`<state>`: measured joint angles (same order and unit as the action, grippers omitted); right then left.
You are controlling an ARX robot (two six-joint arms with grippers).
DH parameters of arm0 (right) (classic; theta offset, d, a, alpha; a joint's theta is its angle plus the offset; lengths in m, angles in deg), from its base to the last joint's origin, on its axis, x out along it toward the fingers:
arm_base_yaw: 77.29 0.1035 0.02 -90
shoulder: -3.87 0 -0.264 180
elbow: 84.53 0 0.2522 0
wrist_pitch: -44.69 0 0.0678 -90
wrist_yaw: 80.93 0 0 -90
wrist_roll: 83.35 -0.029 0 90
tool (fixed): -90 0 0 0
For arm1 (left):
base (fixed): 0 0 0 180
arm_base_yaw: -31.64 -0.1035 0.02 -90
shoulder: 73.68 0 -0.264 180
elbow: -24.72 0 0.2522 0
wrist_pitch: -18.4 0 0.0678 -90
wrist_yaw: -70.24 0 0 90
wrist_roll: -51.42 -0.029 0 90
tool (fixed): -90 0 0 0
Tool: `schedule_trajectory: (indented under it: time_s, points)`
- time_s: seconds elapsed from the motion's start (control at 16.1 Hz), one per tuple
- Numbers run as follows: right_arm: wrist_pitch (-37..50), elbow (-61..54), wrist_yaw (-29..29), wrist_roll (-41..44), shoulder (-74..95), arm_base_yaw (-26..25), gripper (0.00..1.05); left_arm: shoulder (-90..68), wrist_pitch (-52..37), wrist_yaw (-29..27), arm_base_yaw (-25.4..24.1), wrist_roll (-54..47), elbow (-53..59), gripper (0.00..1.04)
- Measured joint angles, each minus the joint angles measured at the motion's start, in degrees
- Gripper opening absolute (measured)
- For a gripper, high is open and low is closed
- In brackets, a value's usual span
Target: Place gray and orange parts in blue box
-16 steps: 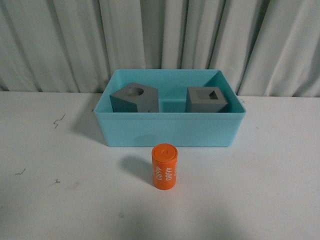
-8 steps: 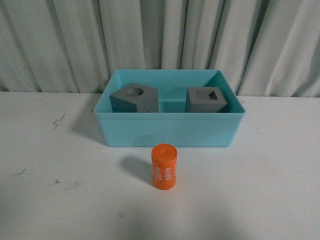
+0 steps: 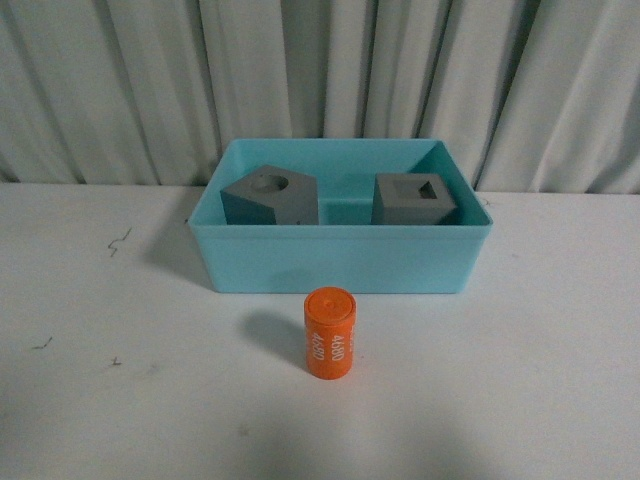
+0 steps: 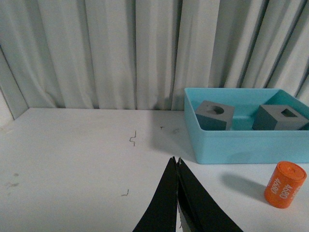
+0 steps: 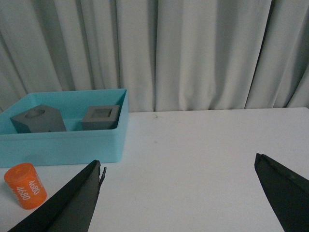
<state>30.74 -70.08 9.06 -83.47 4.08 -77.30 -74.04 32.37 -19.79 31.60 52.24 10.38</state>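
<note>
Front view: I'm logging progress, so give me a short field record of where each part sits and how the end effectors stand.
box: on the table, near the curtain
round-recess cube: inside box, left side
square-recess cube: inside box, right side
cylinder: on table in front of box, outside it
left end effector: shut, empty
right end effector: open, empty
left to do: cylinder
</note>
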Motion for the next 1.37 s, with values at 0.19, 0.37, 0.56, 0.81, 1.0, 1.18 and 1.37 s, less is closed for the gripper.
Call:
schedule_trajectory:
  time_s: [0.19,0.37,0.56,0.81,1.0,1.18,1.37]
  points:
    - [0.0,0.0,0.0,0.0,0.0,0.0,0.98,0.0,0.0,0.0,0.0,0.0,0.0,0.36]
    - [0.0,0.0,0.0,0.0,0.0,0.0,0.98,0.0,0.0,0.0,0.0,0.0,0.0,0.78]
    - [0.0,0.0,0.0,0.0,0.0,0.0,0.98,0.0,0.0,0.0,0.0,-0.1,0.0,0.97]
    - [-0.5,0.0,-0.3,-0.1,0.1,0.0,0.98,0.0,0.0,0.0,0.0,-0.1,0.0,0.98]
    - [-20.7,13.8,-8.7,-7.0,26.5,-6.3,0.98,0.0,0.0,0.0,0.0,0.0,0.0,0.98]
    - [-12.3,18.8,10.9,7.1,43.3,-13.9,0.98,0.0,0.0,0.0,0.0,-0.1,0.0,0.98]
    - [-11.0,24.1,21.7,17.3,54.6,-17.0,0.98,0.0,0.0,0.0,0.0,0.0,0.0,0.98]
